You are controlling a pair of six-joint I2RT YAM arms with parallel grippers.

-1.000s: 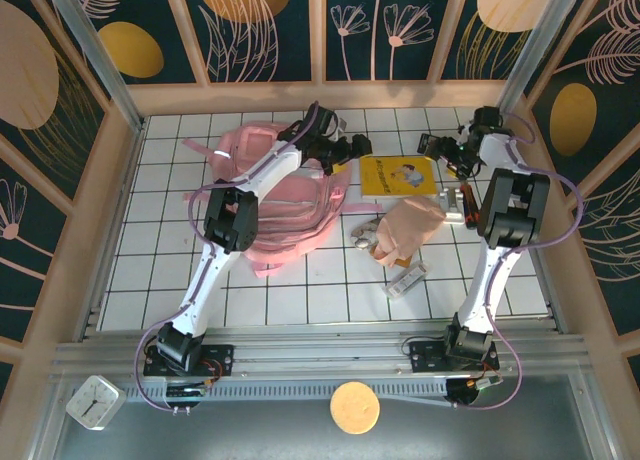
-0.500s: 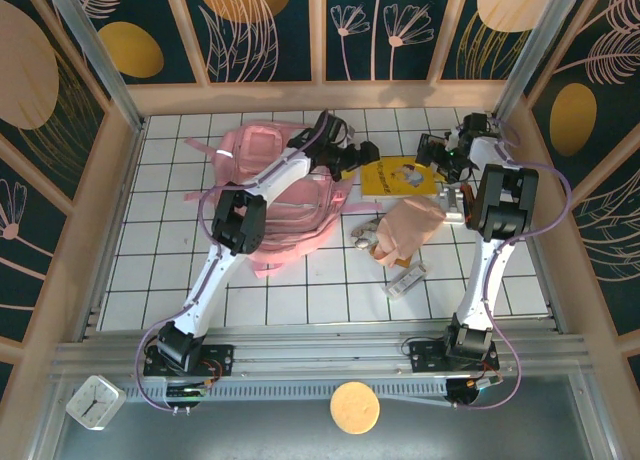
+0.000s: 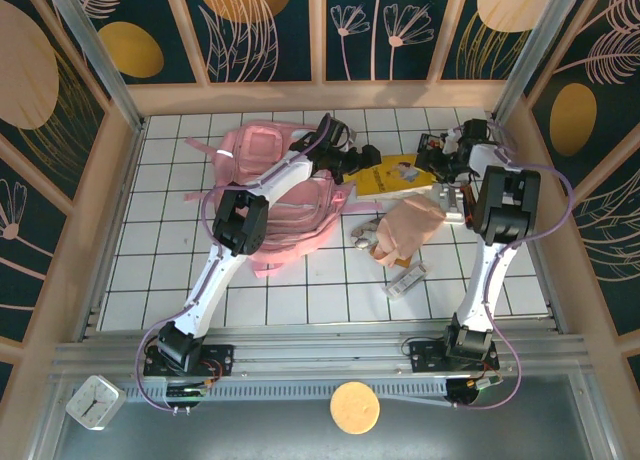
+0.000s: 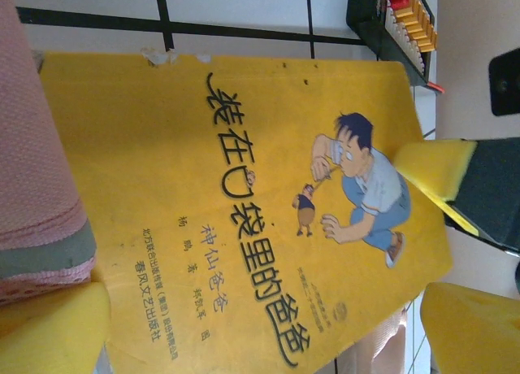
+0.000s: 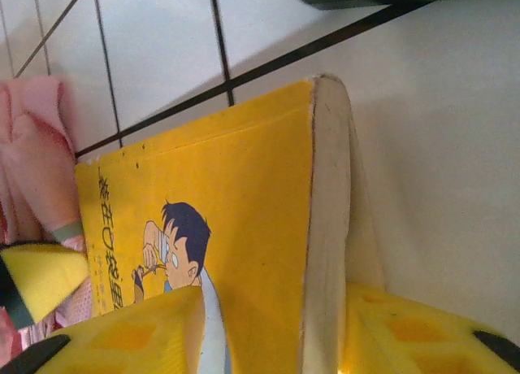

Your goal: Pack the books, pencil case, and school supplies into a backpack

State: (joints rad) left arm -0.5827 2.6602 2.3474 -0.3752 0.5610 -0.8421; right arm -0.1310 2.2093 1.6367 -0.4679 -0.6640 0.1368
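Both arms reach across the surface (image 3: 170, 270). The right pincer (image 3: 432, 166) is clamped on the right edge of the tilted yellow book (image 3: 398, 173). The left pincer (image 3: 366, 160), fingers apart, hovers where that book meets the backpack (image 3: 250, 145).

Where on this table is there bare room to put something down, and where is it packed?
Free: the tiles left of the backpack, and the near row between the backpack and the metal rail. Crowded: the far right, where the yellow book, pencil case and whitish block sit close together.
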